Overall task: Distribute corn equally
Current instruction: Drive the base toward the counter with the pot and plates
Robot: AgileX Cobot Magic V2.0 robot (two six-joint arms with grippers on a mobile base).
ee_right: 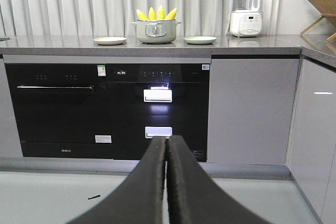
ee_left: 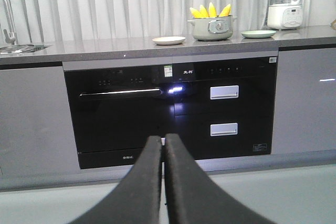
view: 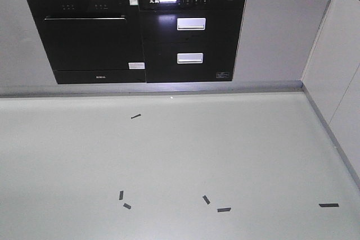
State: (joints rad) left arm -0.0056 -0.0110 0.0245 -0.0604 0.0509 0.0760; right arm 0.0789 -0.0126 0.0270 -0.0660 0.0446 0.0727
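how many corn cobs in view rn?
4 cobs, all standing side by side in the pot on the counter. Only tips show; more could be hidden inside.

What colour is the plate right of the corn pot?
Pale green; the plate shows best in the right wrist view.

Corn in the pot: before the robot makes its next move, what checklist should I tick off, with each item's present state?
1. Corn found: ok, four cob tips stick out of the pot.
2. Plates ready: ok, the cream plate and green plate flank the pot; their contents, cannot tell.
3. Left gripper free: ok, shut and empty.
4. Right gripper free: ok, shut and empty.
5. Counter in reach: probably not ok, it looks far ahead.
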